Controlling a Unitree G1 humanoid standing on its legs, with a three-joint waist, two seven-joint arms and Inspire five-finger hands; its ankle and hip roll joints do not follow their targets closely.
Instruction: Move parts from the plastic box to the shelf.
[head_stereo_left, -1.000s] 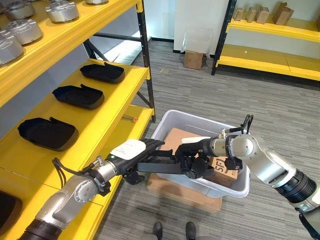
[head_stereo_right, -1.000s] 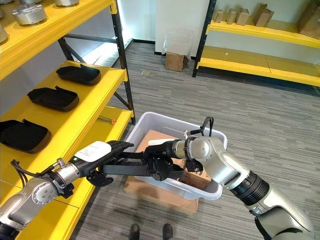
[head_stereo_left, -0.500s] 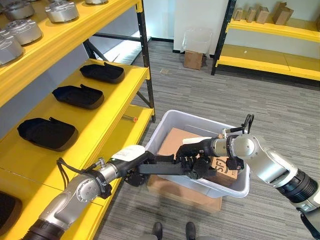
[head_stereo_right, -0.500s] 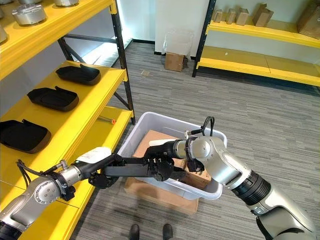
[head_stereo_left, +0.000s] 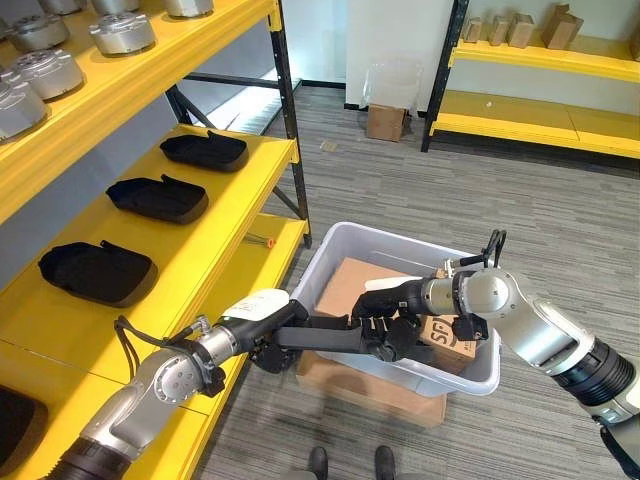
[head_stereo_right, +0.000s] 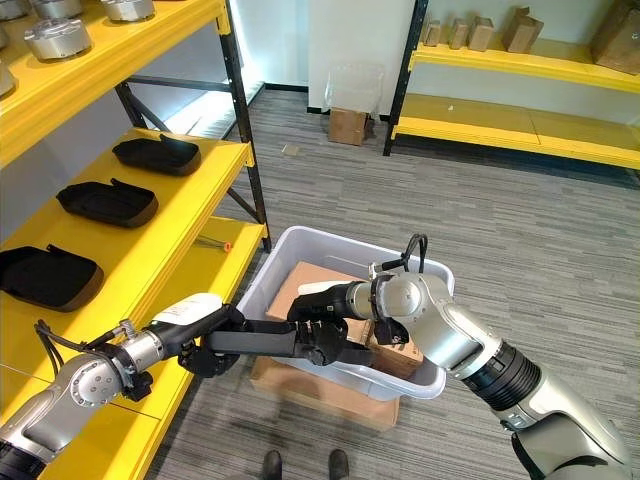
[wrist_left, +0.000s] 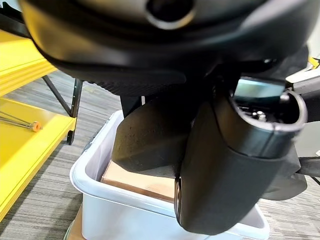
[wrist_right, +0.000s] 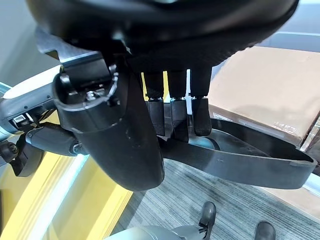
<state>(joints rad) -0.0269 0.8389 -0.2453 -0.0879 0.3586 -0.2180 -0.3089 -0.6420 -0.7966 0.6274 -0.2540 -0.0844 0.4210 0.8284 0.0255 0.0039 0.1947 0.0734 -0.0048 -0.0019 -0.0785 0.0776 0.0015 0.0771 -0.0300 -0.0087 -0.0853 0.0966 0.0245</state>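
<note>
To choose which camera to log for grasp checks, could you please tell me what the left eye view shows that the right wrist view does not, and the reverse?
The left eye view adds the setting: the yellow shelf with shelved black parts, and the whole plastic box. The right wrist view adds the close detail: fingers curled over the held part's rim. Both show the held black part between the left hand and right hand, above the cardboard box.
</note>
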